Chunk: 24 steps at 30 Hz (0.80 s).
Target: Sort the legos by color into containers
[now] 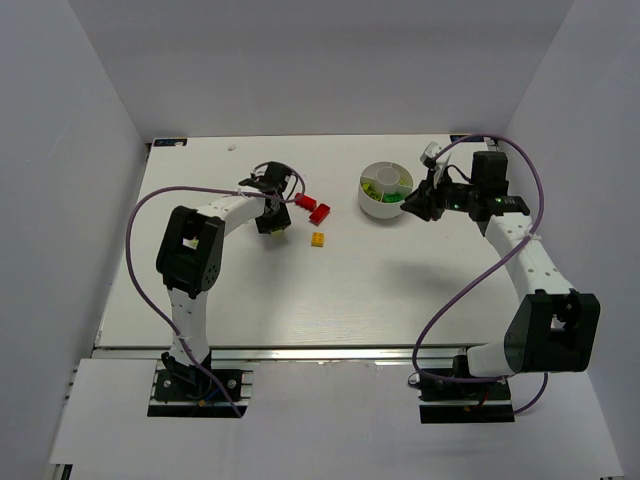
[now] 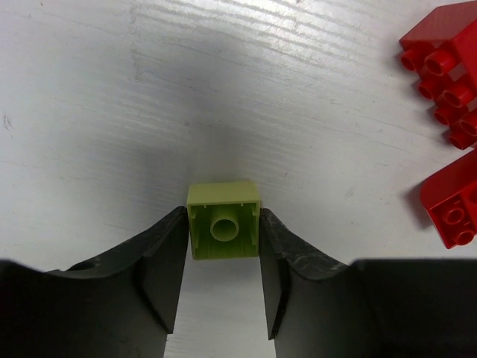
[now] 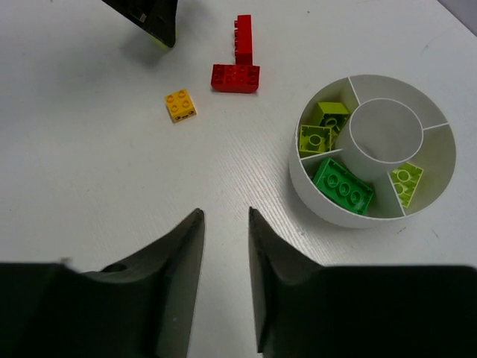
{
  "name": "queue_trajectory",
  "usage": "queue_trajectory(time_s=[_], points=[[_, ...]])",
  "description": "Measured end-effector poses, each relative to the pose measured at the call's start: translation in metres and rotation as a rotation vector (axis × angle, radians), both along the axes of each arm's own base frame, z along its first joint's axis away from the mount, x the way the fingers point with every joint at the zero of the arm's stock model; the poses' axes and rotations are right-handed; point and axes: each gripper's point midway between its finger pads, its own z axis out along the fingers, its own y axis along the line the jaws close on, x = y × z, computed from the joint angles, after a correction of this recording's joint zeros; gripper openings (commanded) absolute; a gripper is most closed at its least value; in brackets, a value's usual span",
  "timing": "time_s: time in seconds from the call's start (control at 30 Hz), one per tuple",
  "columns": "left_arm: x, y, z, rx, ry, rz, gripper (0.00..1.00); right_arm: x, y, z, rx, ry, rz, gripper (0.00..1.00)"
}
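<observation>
1. The left gripper is seen low over the white table, its two dark fingers set at opposite sides of a yellow-green brick. The brick is about to be grasped while resting on the tabletop, its hollow underside turned toward the wrist camera.
2. Two red bricks are shown just to the right of that gripper, lying close together on the table and apart from the yellow-green piece.
3. An orange brick is pictured alone on the table, near the red pair and between the two arms.
4. The right gripper is held above bare table beside the white dish. Its jaws are parted by a narrow gap and nothing is gripped between them.
5. Inside the dish, two yellow-green pieces are seen together in the left wedge compartment. A darker green brick is laid in the neighbouring wedge nearest the right gripper, and a single yellow-green piece is lodged in the next wedge to its right.
6. In the overhead view, the dish is placed just right of centre, towards the back of the table, well apart from the left arm.
</observation>
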Motion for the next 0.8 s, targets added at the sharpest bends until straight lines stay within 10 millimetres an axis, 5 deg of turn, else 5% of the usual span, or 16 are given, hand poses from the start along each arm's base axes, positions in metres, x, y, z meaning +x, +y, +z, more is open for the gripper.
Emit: queue_trajectory(time_s=[0.13,0.27,0.33,0.43,0.5,0.63,0.8], points=[[-0.002,0.0,-0.005,-0.003,0.0,-0.003,0.5,-0.005,0.004,-0.007,0.004,0.036,0.0,0.53],[-0.002,0.0,-0.004,-0.013,-0.016,-0.003,0.42,-0.017,0.017,-0.017,0.002,0.072,0.032,0.54],[-0.003,-0.001,-0.003,-0.023,-0.023,-0.008,0.35,-0.022,0.025,-0.018,0.002,0.083,0.053,0.5],[-0.008,-0.007,-0.001,-0.066,-0.039,-0.039,0.28,-0.029,0.037,-0.017,0.009,0.095,0.077,0.25],[-0.016,-0.017,0.003,-0.127,-0.06,-0.09,0.24,-0.034,0.046,-0.016,0.028,0.136,0.079,0.22],[-0.042,-0.053,0.038,-0.34,-0.177,-0.269,0.19,-0.037,0.067,-0.004,0.123,0.319,0.047,0.34],[-0.096,-0.092,0.113,-0.661,-0.455,-0.546,0.2,-0.031,0.096,0.001,0.23,0.572,0.015,0.44]])
